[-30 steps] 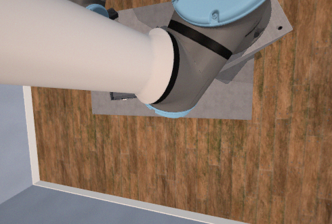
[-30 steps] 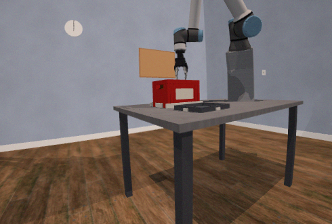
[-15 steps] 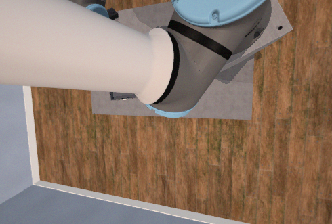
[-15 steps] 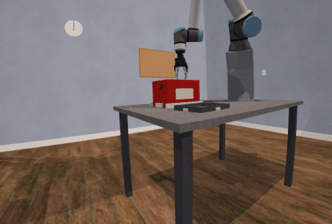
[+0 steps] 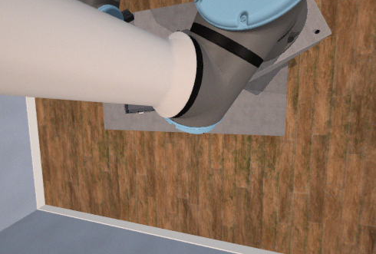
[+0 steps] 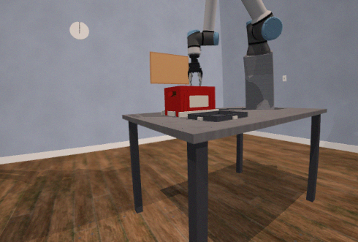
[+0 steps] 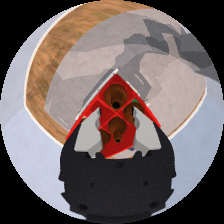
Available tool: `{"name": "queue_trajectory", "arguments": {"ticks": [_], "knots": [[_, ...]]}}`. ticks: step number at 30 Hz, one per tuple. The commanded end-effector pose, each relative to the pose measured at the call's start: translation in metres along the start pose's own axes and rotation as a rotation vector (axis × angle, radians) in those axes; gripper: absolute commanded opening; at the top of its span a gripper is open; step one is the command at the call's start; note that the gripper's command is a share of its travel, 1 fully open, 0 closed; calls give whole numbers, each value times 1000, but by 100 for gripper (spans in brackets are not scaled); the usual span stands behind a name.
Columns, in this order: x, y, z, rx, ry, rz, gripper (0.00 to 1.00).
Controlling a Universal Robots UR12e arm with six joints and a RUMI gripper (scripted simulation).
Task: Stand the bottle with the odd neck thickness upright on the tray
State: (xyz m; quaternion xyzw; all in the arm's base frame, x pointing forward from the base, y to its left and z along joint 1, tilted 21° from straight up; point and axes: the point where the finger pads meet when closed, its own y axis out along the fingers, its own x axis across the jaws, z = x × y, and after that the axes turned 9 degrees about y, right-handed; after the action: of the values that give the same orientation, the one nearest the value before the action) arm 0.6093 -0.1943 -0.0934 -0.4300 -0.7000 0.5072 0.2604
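Exterior view: a red crate (image 6: pixel 176 101) (image 7: pixel 155 119) stands on a gray table (image 6: pixel 263 119) (image 5: pixel 253 123) (image 7: pixel 175 85). Its walls are opaque from this side and hide the bottles. One wall carries a dark handhold; the adjoining wall bears a pale rectangular label panel (image 6: pixel 199 101). Any lettering on that panel is too small to read. Pale strips and blocks show along the foot of the crate. Just beside it lies a low, dark tray (image 6: pixel 217 115) (image 5: pixel 140 108), with small pale blocks at its near edge. The gripper (image 6: pixel 196 84) (image 7: pixel 116 107) points down above the crate, its two pale fingers apart. A round white clock (image 6: pixel 79 31) and an orange board (image 6: pixel 169 68) are on the blue wall.

Top view: the pale arm tube (image 5: pixel 88 52) and gray joints cover the crate. A dark corner section of the tray shows beneath the arm. A small pinkish-white mark is visible at its edge; its nature cannot be determined.

Wrist view: the crate interior is divided by red partitions. Two brown bottles stand out, an upper bottle (image 7: pixel 116 94) and a lower bottle (image 7: pixel 118 126), each in its own compartment with a dark, round mouth. Further brown shapes are partly hidden beside the fingers, with a small green patch near the right one. The fingers are spread, with nothing clamped between them. Neck thickness cannot be compared at this size; which bottle is the odd one, and its exact compartment, cannot be determined. The visible bottles are inside the crate.
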Motion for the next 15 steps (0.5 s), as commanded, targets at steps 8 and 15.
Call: {"name": "queue_trajectory", "arguments": {"ticks": [8,15], "knots": [[0,6,0,0,0,1,38],[0,13,0,0,0,1,38]]}}
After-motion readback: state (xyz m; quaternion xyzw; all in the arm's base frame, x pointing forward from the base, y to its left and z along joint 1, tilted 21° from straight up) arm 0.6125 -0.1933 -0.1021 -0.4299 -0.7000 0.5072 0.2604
